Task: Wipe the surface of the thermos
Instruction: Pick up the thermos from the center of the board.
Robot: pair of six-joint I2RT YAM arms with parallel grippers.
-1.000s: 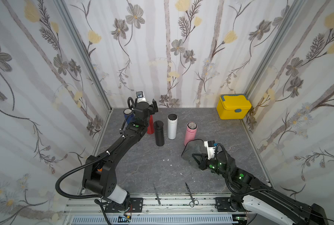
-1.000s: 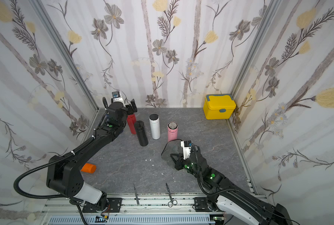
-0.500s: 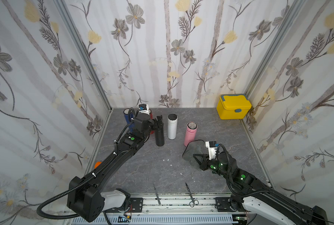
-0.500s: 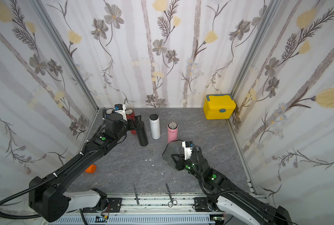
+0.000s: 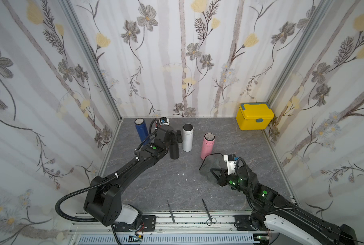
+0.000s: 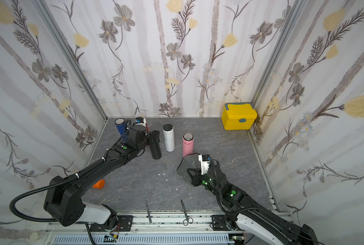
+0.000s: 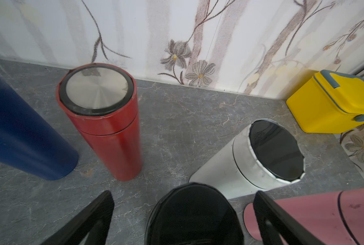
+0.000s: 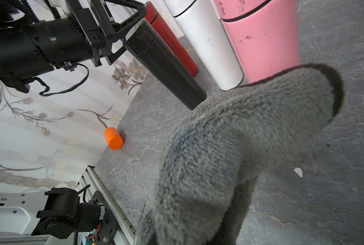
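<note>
A: Edges and free room?

B: The gray table (image 5: 166,186) is walled on three sides. A yellow box (image 5: 254,116) sits in the back right corner, near both walls. Scissors (image 5: 208,214) and a thin metal tool (image 5: 170,211) lie at the front edge, by the rail. An orange cap (image 6: 99,184) lies on its side near the left wall. The middle between the arms is bare but for a few white specks.

A: Containers?

B: Five thermoses stand upright at back left: blue thermos (image 5: 140,130), red thermos (image 7: 104,118), black thermos (image 5: 174,149), white thermos (image 5: 187,137), pink thermos (image 5: 206,146). All are capped and the box lid is down, so contents cannot be told.

A: Tools?

B: The left gripper (image 7: 183,197) is spread wide. Its jaws straddle the black thermos's cap, with a gap on each side in the left wrist view. The right gripper (image 5: 215,172) is clenched on a gray cloth (image 8: 240,137). The cloth is close to the pink thermos's base, but contact cannot be told.
</note>
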